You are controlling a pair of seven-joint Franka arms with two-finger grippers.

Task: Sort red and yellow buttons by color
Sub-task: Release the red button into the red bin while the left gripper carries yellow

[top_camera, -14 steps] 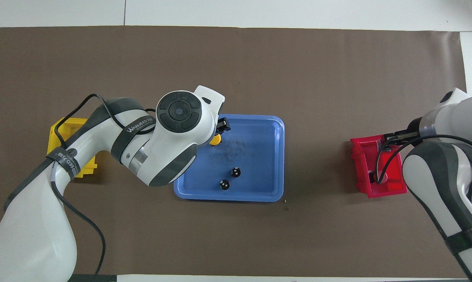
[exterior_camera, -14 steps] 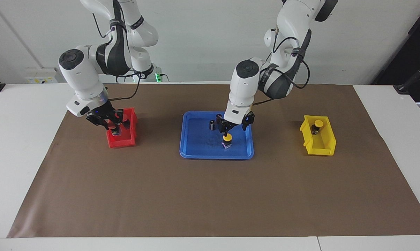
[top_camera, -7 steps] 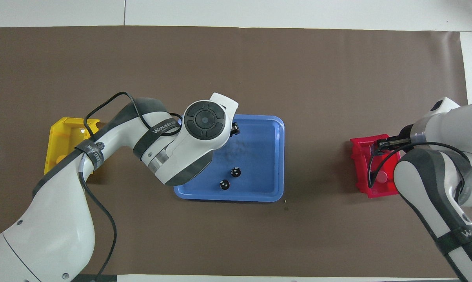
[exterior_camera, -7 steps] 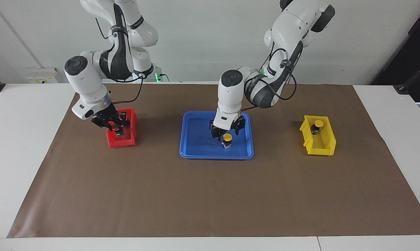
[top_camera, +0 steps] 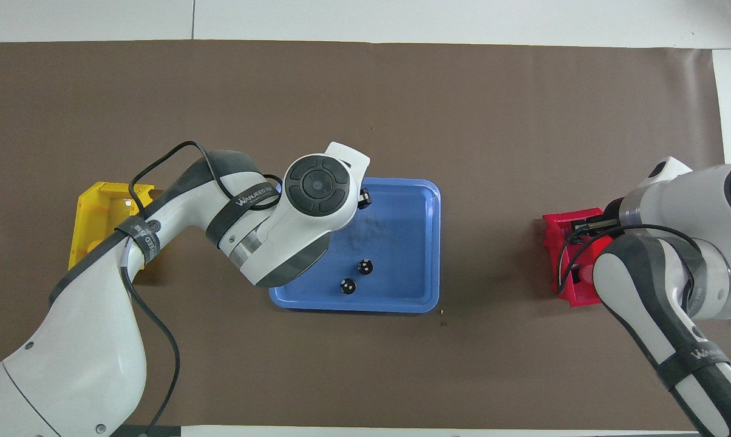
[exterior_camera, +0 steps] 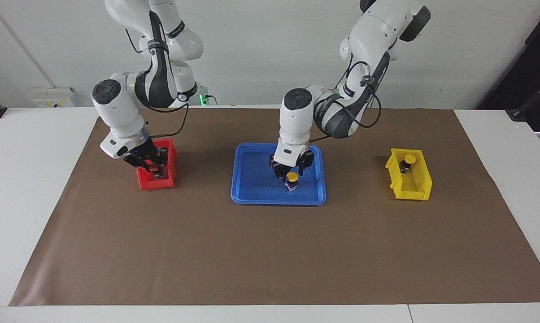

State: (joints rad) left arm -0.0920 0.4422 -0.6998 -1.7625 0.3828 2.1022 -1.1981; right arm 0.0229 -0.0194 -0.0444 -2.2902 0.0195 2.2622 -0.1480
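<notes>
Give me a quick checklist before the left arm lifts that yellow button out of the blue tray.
1. Left hand down at the yellow button in the tray: ok.
2. Grip closed on it: not yet.
3. Button upright in the blue tray: ok.
4. Two dark cylinders apart from the button: ok.
5. Yellow bin has room beside the yellow button in the bin: ok.
6. Right hand, over the red bin, out of the path: ok.
</notes>
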